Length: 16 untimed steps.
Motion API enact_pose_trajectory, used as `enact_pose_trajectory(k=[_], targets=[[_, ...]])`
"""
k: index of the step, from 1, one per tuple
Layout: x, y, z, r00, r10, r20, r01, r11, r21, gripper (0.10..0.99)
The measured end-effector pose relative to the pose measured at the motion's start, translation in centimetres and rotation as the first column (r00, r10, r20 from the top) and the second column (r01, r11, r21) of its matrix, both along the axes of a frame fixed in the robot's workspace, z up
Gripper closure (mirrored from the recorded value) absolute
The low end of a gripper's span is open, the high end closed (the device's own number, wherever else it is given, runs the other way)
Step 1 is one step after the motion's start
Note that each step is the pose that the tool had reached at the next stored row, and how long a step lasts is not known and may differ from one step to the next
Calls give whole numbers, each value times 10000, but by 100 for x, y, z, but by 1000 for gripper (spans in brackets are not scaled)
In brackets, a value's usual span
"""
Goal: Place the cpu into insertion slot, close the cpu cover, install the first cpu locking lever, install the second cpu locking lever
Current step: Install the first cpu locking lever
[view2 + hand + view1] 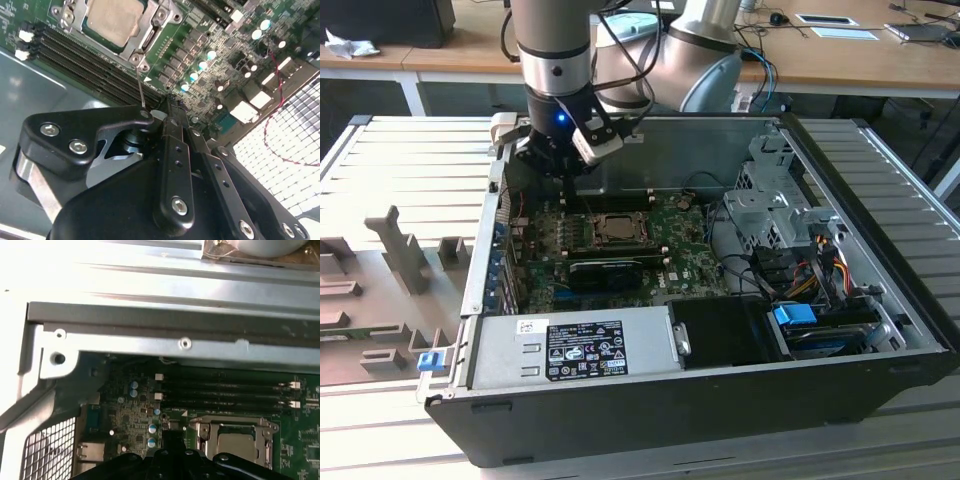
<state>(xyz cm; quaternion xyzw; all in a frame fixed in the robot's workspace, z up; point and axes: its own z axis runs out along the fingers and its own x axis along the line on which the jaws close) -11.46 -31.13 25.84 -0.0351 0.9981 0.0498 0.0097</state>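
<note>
The cpu [112,20] lies silvery-grey in the insertion slot [617,229] on the green board. The cpu cover [159,22] lies flat around it as a metal frame; in the first wrist view the cover [200,427] rings the cpu [236,444] too. A thin wire locking lever [140,85] rises from the socket's corner toward my gripper [169,111]. The gripper is shut, its tips just beside the lever's free end; I cannot tell whether they touch. In the exterior view the gripper [563,158] hangs over the board's back corner on the exterior view's left.
Black memory slots [85,65] run beside the socket. A long black expansion card [605,272] lies in front of it. The grey power supply [570,345], the drive cage [770,200] and the case's rear wall [165,340] hem the board in.
</note>
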Motion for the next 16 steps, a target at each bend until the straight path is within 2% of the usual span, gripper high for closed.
enact_pose_trajectory(k=[3,14,16], targets=[[0,46,-4,10000,15,0,-15,10000,0,980],[284,75,-6,10000,16,0,-16,10000,1,980],[314,75,-8,10000,16,0,-16,10000,-1,980]])
